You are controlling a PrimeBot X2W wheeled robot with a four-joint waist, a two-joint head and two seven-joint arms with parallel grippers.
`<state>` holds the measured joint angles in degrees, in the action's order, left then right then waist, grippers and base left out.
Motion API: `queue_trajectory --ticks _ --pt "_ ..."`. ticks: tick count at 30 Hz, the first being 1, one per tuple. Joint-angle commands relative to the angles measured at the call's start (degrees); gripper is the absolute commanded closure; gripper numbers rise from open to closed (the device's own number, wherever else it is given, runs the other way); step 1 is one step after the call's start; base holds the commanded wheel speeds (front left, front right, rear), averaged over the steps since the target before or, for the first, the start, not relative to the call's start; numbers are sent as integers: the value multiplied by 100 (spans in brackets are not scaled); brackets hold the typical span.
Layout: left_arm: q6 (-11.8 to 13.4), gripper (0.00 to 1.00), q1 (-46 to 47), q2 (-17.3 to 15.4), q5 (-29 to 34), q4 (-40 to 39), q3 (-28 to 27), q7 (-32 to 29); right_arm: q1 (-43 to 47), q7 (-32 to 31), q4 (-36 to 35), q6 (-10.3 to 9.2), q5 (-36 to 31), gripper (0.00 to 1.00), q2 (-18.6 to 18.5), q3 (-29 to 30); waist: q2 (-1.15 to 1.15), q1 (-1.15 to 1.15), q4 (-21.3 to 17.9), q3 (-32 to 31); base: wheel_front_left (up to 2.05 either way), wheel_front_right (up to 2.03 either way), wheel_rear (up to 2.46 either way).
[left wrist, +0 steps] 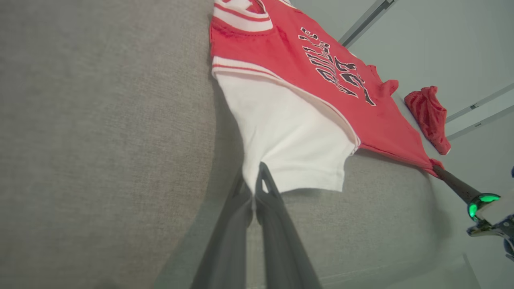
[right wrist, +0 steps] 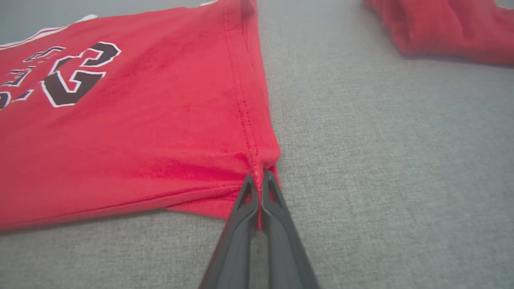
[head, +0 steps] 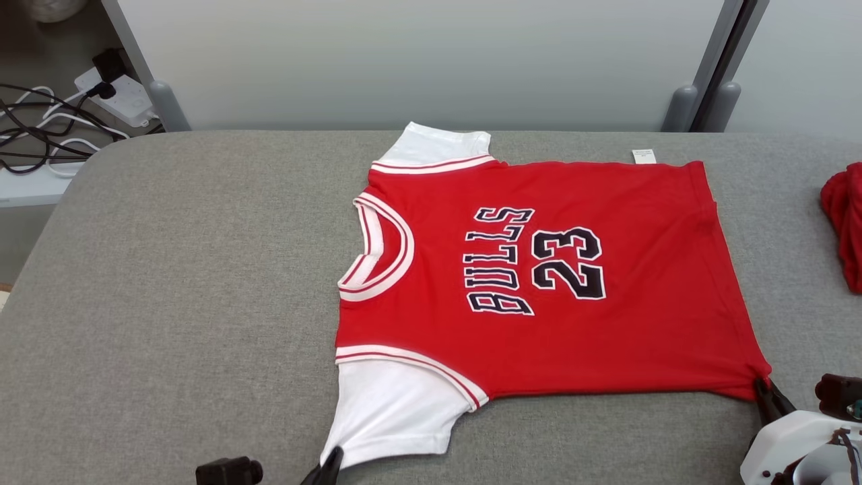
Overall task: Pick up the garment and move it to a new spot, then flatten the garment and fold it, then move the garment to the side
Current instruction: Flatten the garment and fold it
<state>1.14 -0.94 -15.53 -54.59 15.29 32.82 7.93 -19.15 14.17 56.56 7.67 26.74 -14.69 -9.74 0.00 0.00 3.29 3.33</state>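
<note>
While left claw (left wrist: 253, 176) grips the jersey (head: 539, 269) sleeve (left wrist: 289, 132), right claw (right wrist: 259, 178) grips its stitched hem (right wrist: 245, 120).

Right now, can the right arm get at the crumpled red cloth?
Probably not yet: the right tool is shut on the jersey at its hem corner. The red cloth lies close, bare table between.

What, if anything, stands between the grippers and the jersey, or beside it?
Nothing between them: the left gripper is shut on the jersey at its white sleeve, the right gripper at its red hem corner. A crumpled red cloth lies apart, to its right.
</note>
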Motion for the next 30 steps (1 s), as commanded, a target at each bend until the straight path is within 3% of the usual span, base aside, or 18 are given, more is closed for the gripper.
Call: queue_trajectory --ticks 1,2,3,5,6,7,8,9,10,16,23,28,30 --pt "34 100 190 -76 48 54 -148 9 88 83 -90 -19 -34 80 -165 -107 0 0 6 -25 0 0 0" --pt "40 100 234 -58 91 192 -111 6 97 83 -94 -19 -50 77 -164 -105 0 0 7 -43 0 0 0" --pt "54 100 275 -22 115 345 -89 14 103 83 -102 -19 -77 60 -163 -104 0 0 3 -61 0 0 0" --pt "79 100 331 87 78 682 -68 -20 109 83 -100 -19 -137 51 -137 -111 0 0 -21 -105 0 0 0" --pt "83 100 371 129 83 838 -54 -16 106 83 -103 -19 -159 42 -121 -108 0 0 -28 -117 0 0 0" --pt "98 95 430 220 54 1136 -46 -28 102 83 -116 -19 -222 8 -101 -114 0 0 -41 -148 0 0 0" --pt "97 57 458 254 51 1260 -34 -36 106 83 -117 -19 -246 0 -95 -109 0 0 -43 -163 0 0 0" --pt "108 11 482 285 44 1373 -29 -44 111 83 -126 -19 -265 0 -99 -88 0 0 -42 -175 0 0 0" --pt "122 0 496 318 12 1486 -32 -81 123 83 -138 -19 -288 0 -111 -62 0 0 -41 -190 0 0 0" --pt "264 0 565 309 -17 1874 -138 4 298 83 -292 -19 -413 0 -162 187 0 0 -36 -329 0 0 0" --pt "586 0 617 164 63 1536 -626 569 507 83 -1310 -19 -639 0 -48 725 0 0 -71 -476 0 0 0" --pt "801 0 626 210 615 688 -1154 700 749 83 -2527 -19 -781 0 246 767 0 0 -106 -649 0 0 0" --pt "838 0 520 397 988 161 -1577 703 854 83 -2983 -19 -831 0 303 683 0 0 -135 -717 0 0 0"
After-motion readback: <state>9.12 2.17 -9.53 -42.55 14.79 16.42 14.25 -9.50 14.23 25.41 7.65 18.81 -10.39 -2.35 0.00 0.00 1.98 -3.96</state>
